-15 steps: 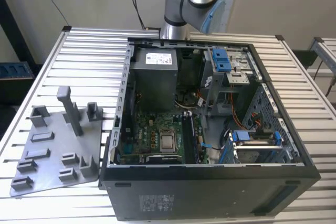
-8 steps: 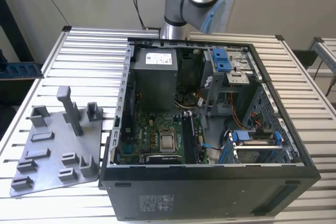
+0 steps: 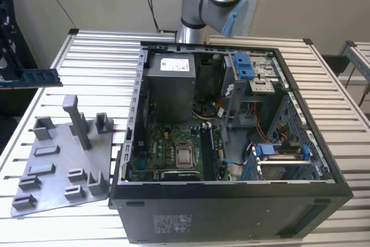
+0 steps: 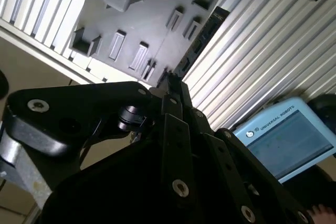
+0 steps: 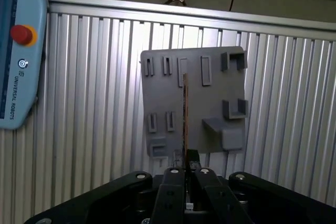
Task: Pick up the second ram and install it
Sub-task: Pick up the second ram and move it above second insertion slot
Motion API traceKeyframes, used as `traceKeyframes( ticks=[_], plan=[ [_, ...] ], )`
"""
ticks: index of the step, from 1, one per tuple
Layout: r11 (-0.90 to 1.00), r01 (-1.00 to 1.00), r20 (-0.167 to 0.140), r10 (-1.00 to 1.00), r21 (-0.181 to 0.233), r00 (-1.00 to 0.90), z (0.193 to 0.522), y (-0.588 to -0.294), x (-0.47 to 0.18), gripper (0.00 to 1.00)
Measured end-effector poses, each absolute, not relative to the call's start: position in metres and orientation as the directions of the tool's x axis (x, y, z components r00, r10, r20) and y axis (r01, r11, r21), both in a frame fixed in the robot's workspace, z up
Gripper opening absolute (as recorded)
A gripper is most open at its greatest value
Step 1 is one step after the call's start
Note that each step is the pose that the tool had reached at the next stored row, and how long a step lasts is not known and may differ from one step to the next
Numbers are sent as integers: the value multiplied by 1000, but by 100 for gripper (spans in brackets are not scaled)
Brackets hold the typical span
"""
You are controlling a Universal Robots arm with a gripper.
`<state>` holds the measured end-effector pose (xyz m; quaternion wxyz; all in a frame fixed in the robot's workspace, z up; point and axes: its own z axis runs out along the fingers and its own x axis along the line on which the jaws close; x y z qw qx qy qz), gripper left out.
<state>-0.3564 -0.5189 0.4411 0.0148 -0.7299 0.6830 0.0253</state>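
The gripper (image 5: 185, 159) has its fingers (image 5: 172, 184) pressed onto the second ram (image 5: 185, 114) near its middle. In the first wrist view the stick juts out edge-on from between them as a thin line, hanging over the grey fixture plate (image 5: 163, 98) and clear of it. In the second wrist view its flat side (image 4: 202, 38) runs out from the fingertips across the same plate.

In the exterior view the second ram (image 3: 34, 77) lies level in the air at the exterior view's far left, above the edge of the slatted table (image 3: 98, 56). It is well apart from the open computer case (image 3: 231, 203) and the motherboard (image 3: 173, 148) inside it, which sit to the exterior view's right.

By its look, the stick should be very light and stiff, so weight is no worry. It is also thin and fragile (a bare board with chips on its face), and a sideways push on a free end would likely bend it or twist it in the grip. The best hold is probably on the flat faces near an end or along the top edge, away from the contact edge. Held near the middle as it is here, the free length on each side gives leverage, so a firm, square pinch matters.
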Motion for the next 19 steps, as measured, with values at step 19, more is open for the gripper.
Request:
traceKeyframes(
  ticks=[19],
  plan=[
    [-67,-998,-57,-996,15,66,441,-519,-280,14]
  ],
)
